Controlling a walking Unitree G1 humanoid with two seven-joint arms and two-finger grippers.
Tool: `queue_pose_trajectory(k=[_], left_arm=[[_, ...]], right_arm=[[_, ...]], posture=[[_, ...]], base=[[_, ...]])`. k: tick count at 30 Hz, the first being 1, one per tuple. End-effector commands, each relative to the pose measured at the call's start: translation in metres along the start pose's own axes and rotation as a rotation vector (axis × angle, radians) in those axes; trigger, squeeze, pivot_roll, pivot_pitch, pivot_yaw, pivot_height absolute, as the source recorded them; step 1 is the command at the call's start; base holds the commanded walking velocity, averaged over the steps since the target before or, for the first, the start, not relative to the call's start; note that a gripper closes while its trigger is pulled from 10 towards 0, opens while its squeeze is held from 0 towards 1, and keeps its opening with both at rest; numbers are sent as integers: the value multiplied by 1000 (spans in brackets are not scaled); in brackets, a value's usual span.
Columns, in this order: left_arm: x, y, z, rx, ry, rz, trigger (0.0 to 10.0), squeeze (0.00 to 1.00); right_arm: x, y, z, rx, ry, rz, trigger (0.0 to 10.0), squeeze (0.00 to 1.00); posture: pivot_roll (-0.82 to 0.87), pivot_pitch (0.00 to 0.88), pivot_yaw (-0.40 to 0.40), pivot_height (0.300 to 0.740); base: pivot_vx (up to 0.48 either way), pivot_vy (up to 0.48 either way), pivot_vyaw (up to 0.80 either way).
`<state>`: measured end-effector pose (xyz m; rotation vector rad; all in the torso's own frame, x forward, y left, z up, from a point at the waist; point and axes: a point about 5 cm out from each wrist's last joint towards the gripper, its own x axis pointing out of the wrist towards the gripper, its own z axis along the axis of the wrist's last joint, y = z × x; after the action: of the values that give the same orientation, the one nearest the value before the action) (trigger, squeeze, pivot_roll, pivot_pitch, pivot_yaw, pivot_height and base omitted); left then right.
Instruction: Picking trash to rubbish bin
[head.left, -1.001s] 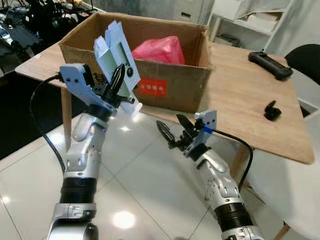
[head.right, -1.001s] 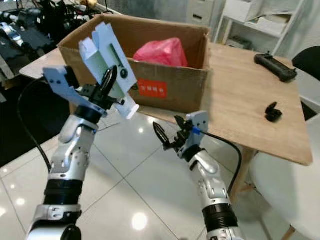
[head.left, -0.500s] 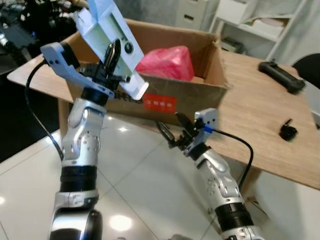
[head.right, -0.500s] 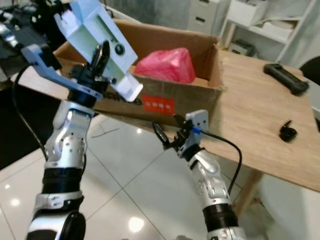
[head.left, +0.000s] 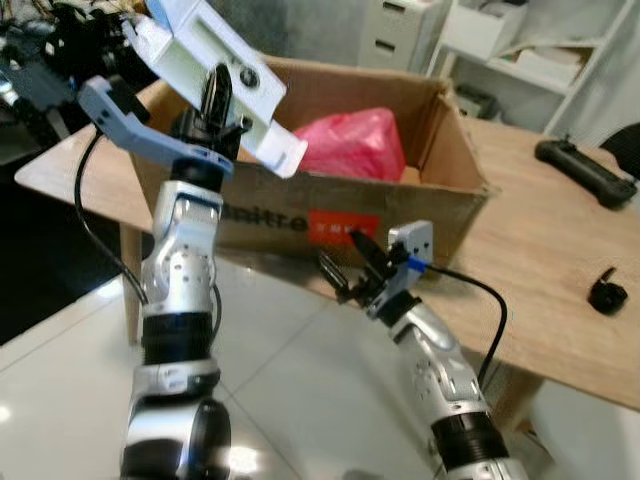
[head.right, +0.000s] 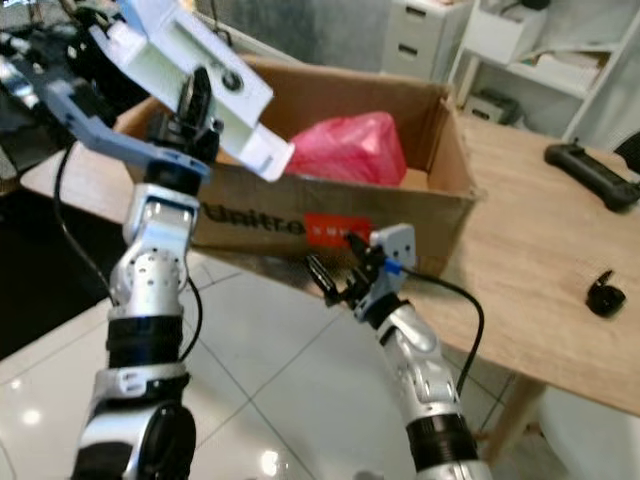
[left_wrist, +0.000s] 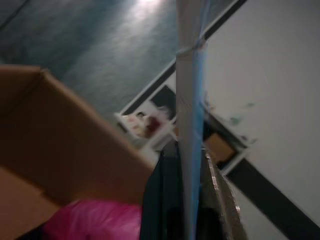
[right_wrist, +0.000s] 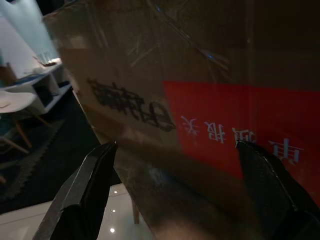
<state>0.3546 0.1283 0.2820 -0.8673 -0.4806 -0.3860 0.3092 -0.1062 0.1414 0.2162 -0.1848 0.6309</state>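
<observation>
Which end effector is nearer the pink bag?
Left. The left end effector, holding a white carton, is raised over the box's near-left rim beside the pink bag; the right end effector hangs outside, below the box's front.

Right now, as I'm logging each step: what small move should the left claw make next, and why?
Probably ease the left claw forward over the open brown cardboard box, then release. It grips the flattened white carton at the box's near edge, not yet above the pink plastic bag inside.

Both eye views are bright and evenly lit, with small glare spots on the glossy white tiled floor (head.left: 300, 400). The wrist views are dimmer and softly blurred, the right one darkest.
</observation>
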Motion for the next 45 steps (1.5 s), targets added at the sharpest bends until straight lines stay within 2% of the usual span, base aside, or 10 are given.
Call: queue_pose_trajectory(k=[1,14,18,26,27,28,30,40,41,45], left_arm=[[1,2,-19,9,95,62,10000,1000],[6,8,-46,-15,337,263,10000,1000],[6,3,-46,-67,350,245,10000,1000],[13,-3,-30,29,314,283,10000,1000],[16,-5,-25,58,287,290,10000,90],[18,-8,-21,95,264,288,10000,0],[18,-8,-21,95,264,288,10000,0],[32,-28,-4,366,129,276,10000,0],[36,-39,1,499,68,220,10000,0],[40,-55,2,648,9,143,10000,0]], right_arm=[[-3,0,-2,12,6,-6,10000,0],[-5,4,-4,13,9,6,10000,0],[-5,5,-4,14,9,8,10000,0],[-4,7,-5,20,10,14,10000,0],[-4,7,-6,21,11,16,10000,0],[-4,8,-6,23,12,18,10000,0],[-4,8,-6,23,12,18,10000,0],[-3,9,-6,27,8,14,10000,0],[-3,9,-5,27,6,11,10000,0],[-3,9,-5,26,3,8,10000,0]], posture=[[-11,77,1,740],[-20,75,11,740],[-20,75,11,740],[-6,80,10,740],[-6,80,10,740],[-6,80,10,740],[-6,80,10,740],[-8,80,13,740],[-11,79,17,740],[-14,78,19,740]], base=[[0,0,0],[0,0,0],[0,0,0],[0,0,0],[0,0,0],[0,0,0],[0,0,0],[0,0,0],[0,0,0],[0,0,0]])
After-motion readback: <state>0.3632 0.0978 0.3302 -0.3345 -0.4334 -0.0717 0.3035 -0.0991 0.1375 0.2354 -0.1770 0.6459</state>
